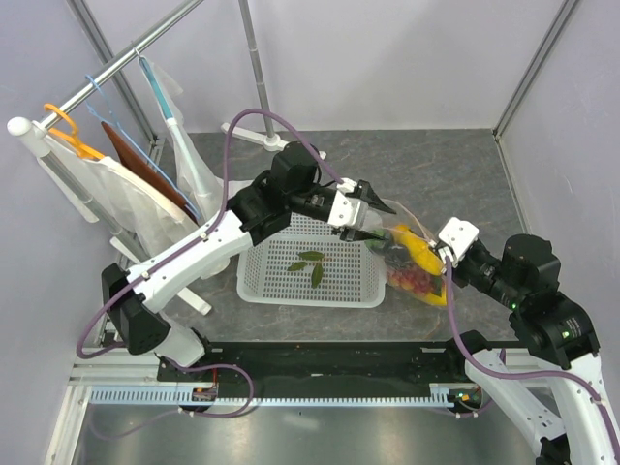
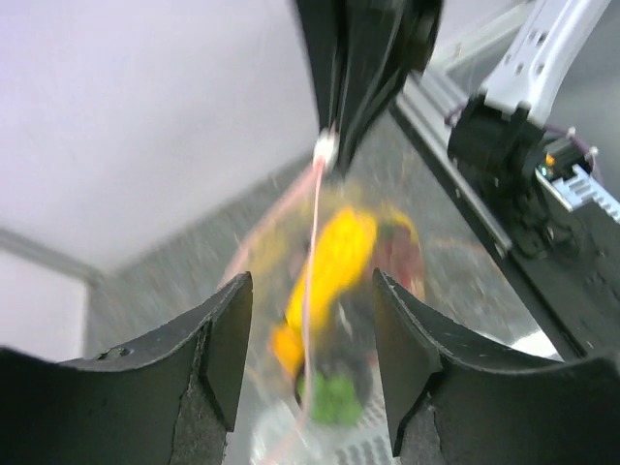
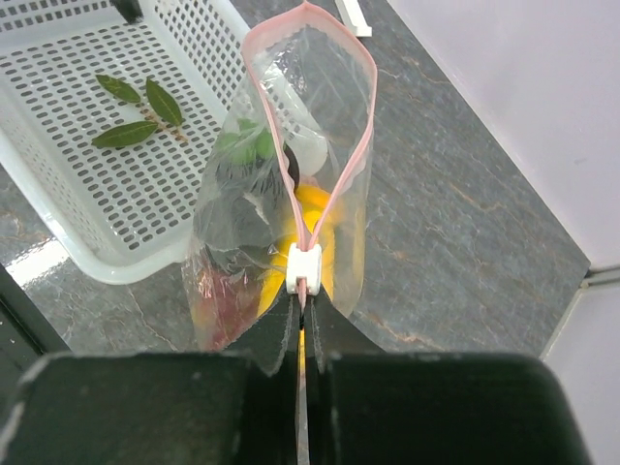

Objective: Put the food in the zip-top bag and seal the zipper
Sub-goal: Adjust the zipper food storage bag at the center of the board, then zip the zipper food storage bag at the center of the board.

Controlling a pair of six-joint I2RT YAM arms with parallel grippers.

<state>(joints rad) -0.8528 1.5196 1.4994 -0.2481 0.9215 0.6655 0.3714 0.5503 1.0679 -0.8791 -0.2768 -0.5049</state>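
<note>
The zip-top bag (image 1: 415, 263) stands on the table right of the basket, its mouth up. Inside it are a yellow mango (image 3: 315, 205), a dark mangosteen with a green top (image 3: 247, 147) and red fruit (image 3: 221, 312). My right gripper (image 3: 302, 295) is shut on the pink zipper (image 3: 334, 184) just behind its white slider (image 3: 303, 268); ahead of the slider the mouth gapes in a loop. My left gripper (image 2: 310, 358) is open over the bag's far end, one finger on each side of the pink strip. That view is blurred. In the top view the left gripper (image 1: 376, 223) and right gripper (image 1: 439, 255) sit at opposite ends of the bag.
A white mesh basket (image 1: 260, 281) holding only green leaves (image 1: 310, 262) lies left of the bag and under my left arm. A clothes rack with hangers and garments (image 1: 116, 155) stands at the far left. The black base rail (image 1: 320, 358) runs along the near edge.
</note>
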